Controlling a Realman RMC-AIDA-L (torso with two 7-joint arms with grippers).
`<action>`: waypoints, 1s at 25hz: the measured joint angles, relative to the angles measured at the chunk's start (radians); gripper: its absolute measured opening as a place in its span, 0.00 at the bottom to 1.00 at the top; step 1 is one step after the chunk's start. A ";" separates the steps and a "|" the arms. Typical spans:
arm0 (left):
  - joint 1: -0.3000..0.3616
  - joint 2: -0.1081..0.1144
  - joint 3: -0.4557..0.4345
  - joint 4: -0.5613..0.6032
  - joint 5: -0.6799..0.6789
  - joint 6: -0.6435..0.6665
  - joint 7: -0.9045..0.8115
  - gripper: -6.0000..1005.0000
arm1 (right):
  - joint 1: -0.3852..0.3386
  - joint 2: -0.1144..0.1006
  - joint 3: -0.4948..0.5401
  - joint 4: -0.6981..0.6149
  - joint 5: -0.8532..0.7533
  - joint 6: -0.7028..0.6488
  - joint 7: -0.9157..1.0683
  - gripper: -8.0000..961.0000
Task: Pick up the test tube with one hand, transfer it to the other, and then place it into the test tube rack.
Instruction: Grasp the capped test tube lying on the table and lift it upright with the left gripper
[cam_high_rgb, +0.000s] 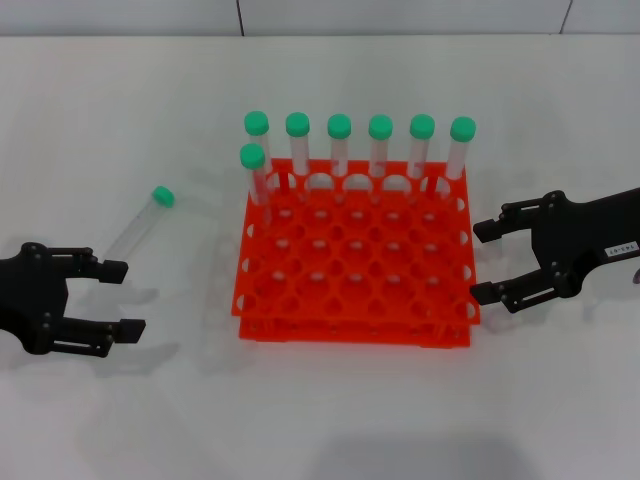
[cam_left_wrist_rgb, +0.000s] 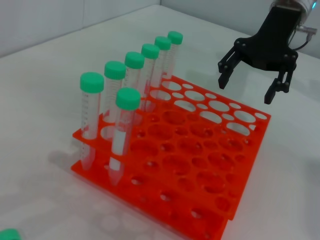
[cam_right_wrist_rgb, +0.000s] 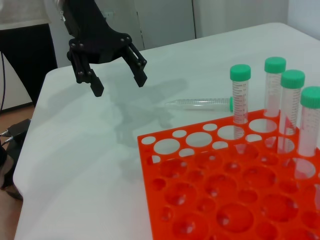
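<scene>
The test tube (cam_high_rgb: 140, 225), clear with a green cap, lies on the white table left of the rack. It also shows in the right wrist view (cam_right_wrist_rgb: 197, 104). The orange-red test tube rack (cam_high_rgb: 355, 331) stands in the middle and holds several green-capped tubes (cam_high_rgb: 339, 140) along its far side. My left gripper (cam_high_rgb: 122, 298), black and unlabelled, is open and empty on the near side of the lying tube, apart from it. My right gripper (cam_high_rgb: 481, 262), black with a white label, is open and empty just right of the rack. Each wrist view shows the other arm's gripper: the right one (cam_left_wrist_rgb: 246, 90) and the left one (cam_right_wrist_rgb: 119, 85).
The rack (cam_left_wrist_rgb: 240, 180) has many free holes in its near rows (cam_right_wrist_rgb: 200, 200). One capped tube (cam_left_wrist_rgb: 122, 135) stands alone in the second row at the left. A green cap (cam_left_wrist_rgb: 7, 235) shows at the corner of the left wrist view. The white table ends beyond the left gripper.
</scene>
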 joint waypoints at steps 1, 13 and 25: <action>0.000 0.000 0.000 0.000 0.000 0.000 0.000 0.81 | 0.000 0.000 0.000 0.000 0.000 0.000 0.000 0.86; -0.004 0.001 0.000 0.000 0.000 0.000 0.000 0.81 | 0.000 0.002 -0.001 -0.001 0.000 0.000 0.001 0.86; -0.006 0.000 -0.005 0.010 0.010 -0.002 -0.024 0.82 | -0.006 0.007 0.001 -0.005 0.000 -0.001 0.001 0.86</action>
